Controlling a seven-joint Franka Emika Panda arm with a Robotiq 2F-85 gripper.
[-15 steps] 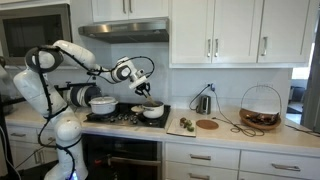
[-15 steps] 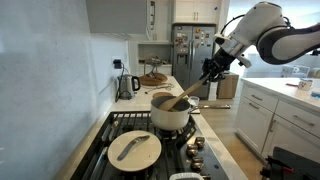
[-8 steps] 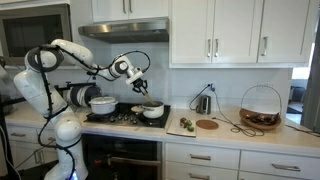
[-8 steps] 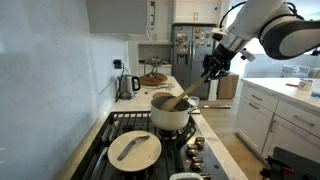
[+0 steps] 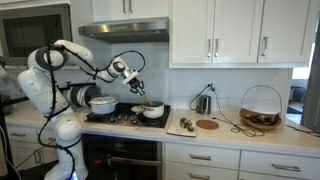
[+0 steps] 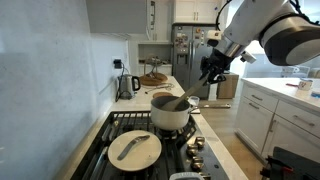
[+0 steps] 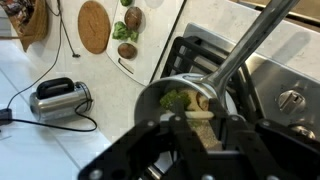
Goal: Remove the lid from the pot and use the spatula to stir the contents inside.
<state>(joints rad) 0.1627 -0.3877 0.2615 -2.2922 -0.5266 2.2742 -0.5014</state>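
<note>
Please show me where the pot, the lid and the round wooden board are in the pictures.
pot (image 6: 170, 119): in an exterior view, on its white side wall.
lid (image 6: 134, 150): in an exterior view, on the middle of its top.
round wooden board (image 7: 95, 25): wrist view, on the middle of its face.

No text, brand or number can be read in any view. In an exterior view, at upper centre of the frame, the fridge (image 6: 185, 50) carries small papers on its door, too tiny to read. In the wrist view the silver appliance (image 7: 60, 97) on the worktop at left and the stove knob (image 7: 291, 100) at right show only blurred marks. The pot (image 6: 168, 120) and the spatula (image 6: 185, 98) show no legible lettering.
</note>
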